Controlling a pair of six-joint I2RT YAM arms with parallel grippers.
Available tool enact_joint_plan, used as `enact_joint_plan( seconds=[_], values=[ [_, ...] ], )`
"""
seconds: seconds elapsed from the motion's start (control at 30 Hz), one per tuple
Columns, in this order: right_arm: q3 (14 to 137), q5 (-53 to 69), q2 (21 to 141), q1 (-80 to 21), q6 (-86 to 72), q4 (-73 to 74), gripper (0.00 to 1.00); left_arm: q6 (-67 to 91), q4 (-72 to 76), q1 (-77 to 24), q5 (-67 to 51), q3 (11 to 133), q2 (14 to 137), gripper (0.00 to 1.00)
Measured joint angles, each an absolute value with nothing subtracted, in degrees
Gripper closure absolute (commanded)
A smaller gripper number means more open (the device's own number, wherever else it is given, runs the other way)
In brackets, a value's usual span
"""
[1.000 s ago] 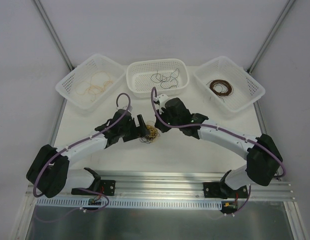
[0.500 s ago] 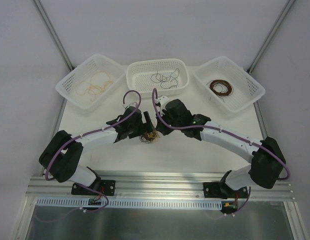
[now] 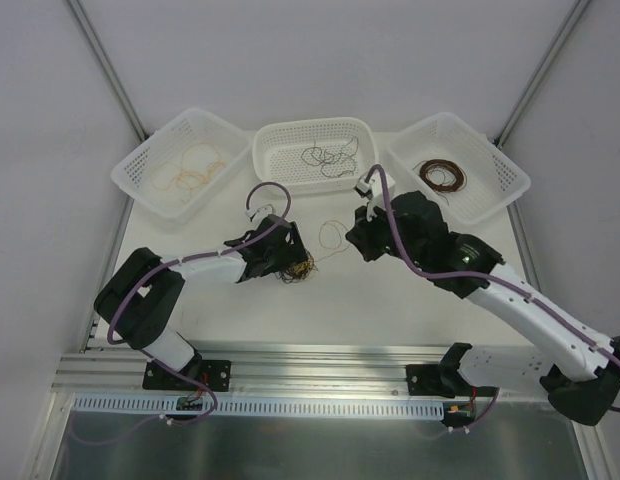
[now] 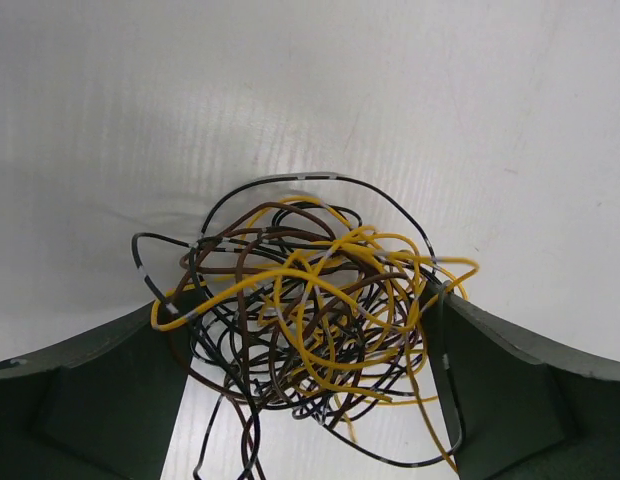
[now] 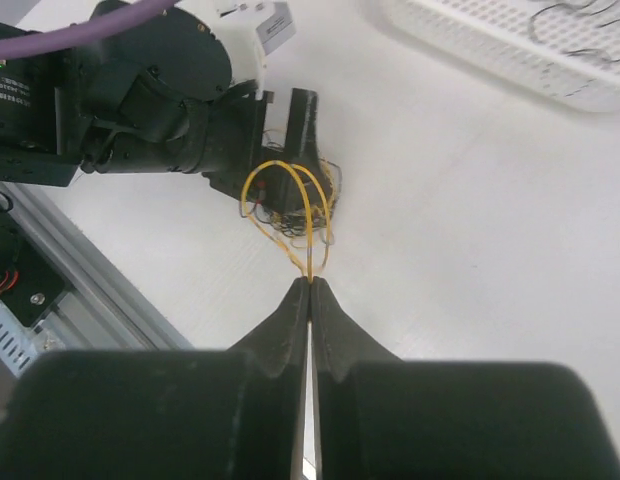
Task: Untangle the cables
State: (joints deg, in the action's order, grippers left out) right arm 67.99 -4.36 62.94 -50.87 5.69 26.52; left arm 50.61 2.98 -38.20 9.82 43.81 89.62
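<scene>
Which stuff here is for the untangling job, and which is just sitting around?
For the job: cable tangle, yellow cable pinched by right hand, left hand open around the tangle, three white baskets holding loose cables.
Just there: metal rail, purple arm cords.

bright even light, soft faint shadows, mild glare on table (image 4: 410, 90), right claw (image 5: 310, 285) blurry in fg

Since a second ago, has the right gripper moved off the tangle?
Yes. The right gripper has pulled rightward from the tangle toward the right basket, shut on a yellow cable.
</scene>
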Motion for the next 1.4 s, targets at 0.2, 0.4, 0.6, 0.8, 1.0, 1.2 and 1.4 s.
enact_joint_plan(
  seconds=[0.2, 0.4, 0.6, 0.8, 1.0, 1.2, 1.4],
  values=[
    [73.2, -11.1, 55.6, -50.8, 8.6, 34.3, 0.99, 50.2, 1.8, -36.9, 12.7, 44.3, 89.8, 0.1],
    [77.0, -17.5, 49.4, -50.7, 11.0, 39.6, 1.0, 48.9, 0.3, -33.7, 15.5, 44.6, 89.9, 0.1],
    [80.6, -22.2, 44.8, -50.6, 12.7, 43.2, 0.99, 47.3, -0.7, -28.4, 17.2, 44.6, 89.9, 0.1],
    [83.4, -24.7, 42.2, -50.6, 13.4, 45.8, 1.0, 45.6, -2.5, -23.7, 18.6, 45.0, 90.0, 0.09],
    [86.2, -24.9, 39.9, -50.6, 13.6, 47.5, 0.99, 44.1, -4.2, -19.9, 19.9, 47.3, 91.9, 0.1],
    [88.6, -25.3, 38.5, -50.6, 14.0, 49.8, 0.99, 43.7, -5.9, -18.6, 20.4, 48.3, 92.5, 0.09],
    [94.8, -26.7, 35.4, -50.5, 14.7, 51.4, 1.0, 43.5, -6.8, -18.3, 21.1, 48.3, 92.5, 0.09]
  ],
)
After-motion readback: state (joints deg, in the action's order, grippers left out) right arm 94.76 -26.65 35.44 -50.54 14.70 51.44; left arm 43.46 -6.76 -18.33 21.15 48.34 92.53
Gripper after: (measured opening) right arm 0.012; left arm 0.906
